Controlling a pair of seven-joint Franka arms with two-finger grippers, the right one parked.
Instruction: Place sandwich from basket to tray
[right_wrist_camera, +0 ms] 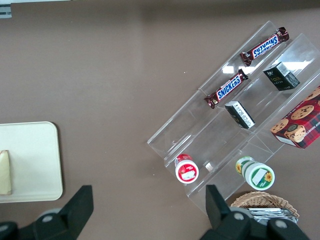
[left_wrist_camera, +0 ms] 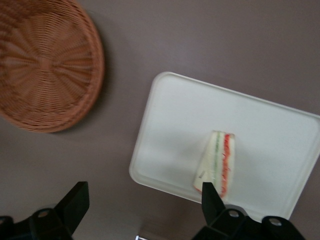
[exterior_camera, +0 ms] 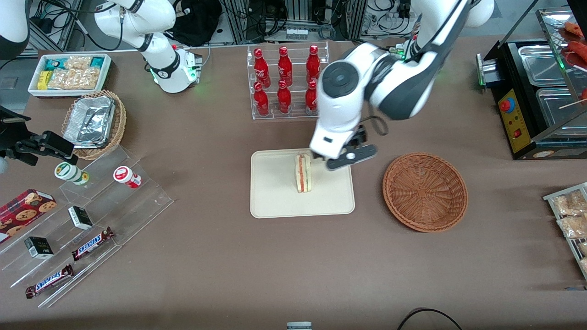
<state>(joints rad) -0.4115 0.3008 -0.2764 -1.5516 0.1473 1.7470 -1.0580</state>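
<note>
The tray (exterior_camera: 279, 201) is the task's thing nearest the front camera after the basket, flat on the brown bench (exterior_camera: 220, 266), and the sandwich (exterior_camera: 303, 173) stands on it on edge, filling stripe up, toward the tray's working-arm end. My claw (left_wrist_camera: 142, 202) hangs above the tray's edge farther from the front camera, spread wide with nothing between the fingers (left_wrist_camera: 212, 200). In my wrist view the sandwich sits apart from one fingertip and is not gripped.

The sandwich lies just nearer the front camera than my claw, its long axis running from me toward that camera, roughly across the tray's length. The basket (exterior_camera: 425, 191) sits empty beside the tray, toward my left.

I judge the placing done: the sandwich is on the tray and free of me. Any coming move is a sideways retreat, keeping clear of the upright wedge so I don't tip it.
</note>
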